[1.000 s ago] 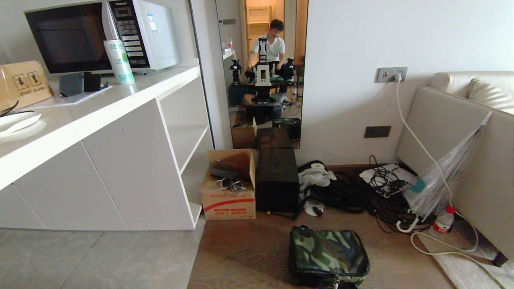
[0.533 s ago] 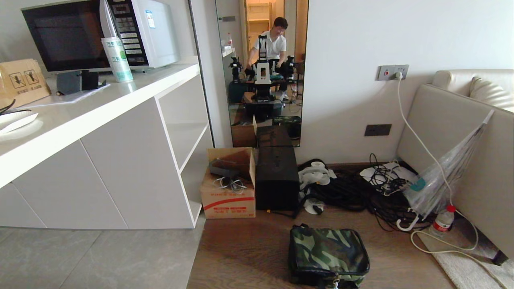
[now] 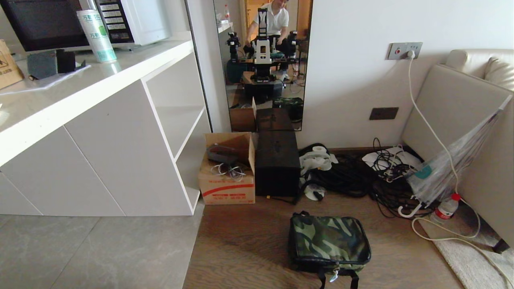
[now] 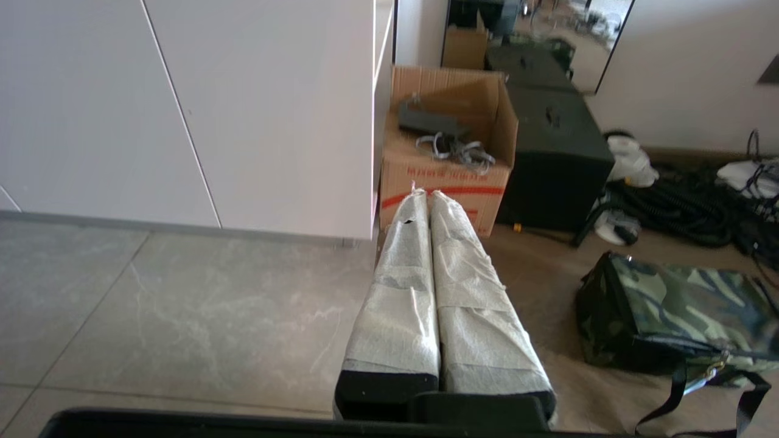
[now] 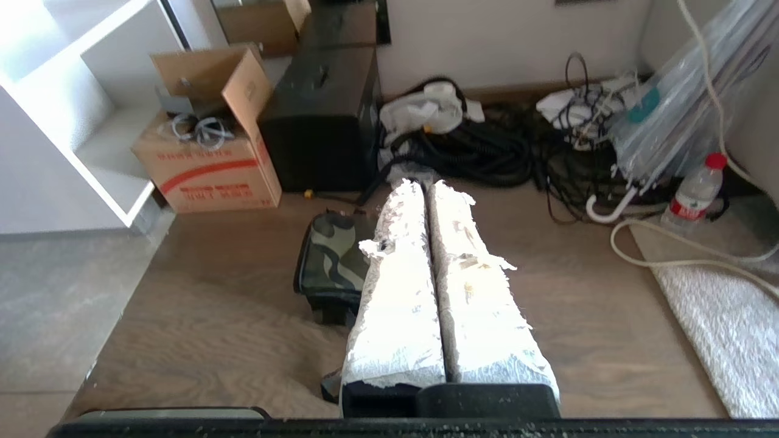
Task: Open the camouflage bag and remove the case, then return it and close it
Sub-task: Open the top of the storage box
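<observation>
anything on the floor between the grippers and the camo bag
Nothing visible does. The soft green-brown-black camouflage bag lies shut on bare wooden floor. The left gripper and right gripper, jaws shut, have only open floor before it. The brown cardboard carton and tall black box stand behind the bag.

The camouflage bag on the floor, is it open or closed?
Closed. The camouflage bag lies flat on the wooden floor, its top smooth, no lining or contents showing.
</observation>
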You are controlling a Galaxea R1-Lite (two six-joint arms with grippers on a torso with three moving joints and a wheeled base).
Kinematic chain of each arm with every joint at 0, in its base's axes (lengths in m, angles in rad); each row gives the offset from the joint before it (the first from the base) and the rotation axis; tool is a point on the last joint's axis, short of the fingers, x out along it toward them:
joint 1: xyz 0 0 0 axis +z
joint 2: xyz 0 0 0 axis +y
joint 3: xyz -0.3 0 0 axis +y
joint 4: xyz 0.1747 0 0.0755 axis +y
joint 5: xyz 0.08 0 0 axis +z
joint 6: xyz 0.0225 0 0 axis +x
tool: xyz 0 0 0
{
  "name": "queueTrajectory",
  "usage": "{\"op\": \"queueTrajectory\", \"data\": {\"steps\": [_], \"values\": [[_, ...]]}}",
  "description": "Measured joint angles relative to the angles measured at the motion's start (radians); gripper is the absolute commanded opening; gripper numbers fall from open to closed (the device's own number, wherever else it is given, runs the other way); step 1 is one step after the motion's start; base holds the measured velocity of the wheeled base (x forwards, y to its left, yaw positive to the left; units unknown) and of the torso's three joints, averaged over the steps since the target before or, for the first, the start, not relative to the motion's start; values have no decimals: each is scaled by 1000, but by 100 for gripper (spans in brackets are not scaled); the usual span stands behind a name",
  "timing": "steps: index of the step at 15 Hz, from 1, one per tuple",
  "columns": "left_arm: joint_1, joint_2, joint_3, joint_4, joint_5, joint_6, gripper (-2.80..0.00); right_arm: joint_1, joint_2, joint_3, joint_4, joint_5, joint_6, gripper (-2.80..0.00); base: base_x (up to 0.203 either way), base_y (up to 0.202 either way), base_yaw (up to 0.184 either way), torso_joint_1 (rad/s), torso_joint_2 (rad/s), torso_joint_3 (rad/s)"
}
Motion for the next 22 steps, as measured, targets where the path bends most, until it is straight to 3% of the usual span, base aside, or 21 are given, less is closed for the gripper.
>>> {"op": "queueTrajectory", "data": {"steps": [22], "values": [[0, 0, 0, 0, 0, -1, -280, -1, 0, 0, 0, 0, 0, -280, 0, 0, 0, 3, 2, -196]]}}
